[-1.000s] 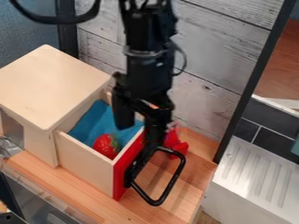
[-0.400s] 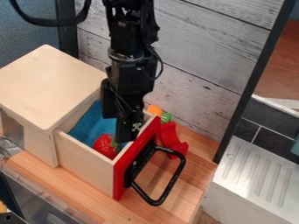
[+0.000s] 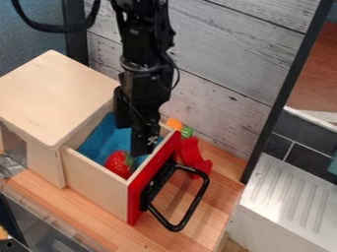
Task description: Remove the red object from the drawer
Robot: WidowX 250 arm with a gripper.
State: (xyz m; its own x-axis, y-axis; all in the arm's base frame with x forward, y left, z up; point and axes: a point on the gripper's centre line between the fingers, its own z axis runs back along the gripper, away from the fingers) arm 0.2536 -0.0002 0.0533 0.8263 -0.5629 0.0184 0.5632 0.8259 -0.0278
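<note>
The gripper covers part of the blue lining and the drawer's far wall. Past that wall, the orange thing and green thing are partly hidden (too small to name). The crumpled, shiny thing at left and the white drainboard at right are cut off.

Red Piece Lies by Orange and Green

The red piece rests on a wooden counter, the orange and green pieces near it. Weathered planks stand behind; past a black post lies a white ridged surface.
</note>
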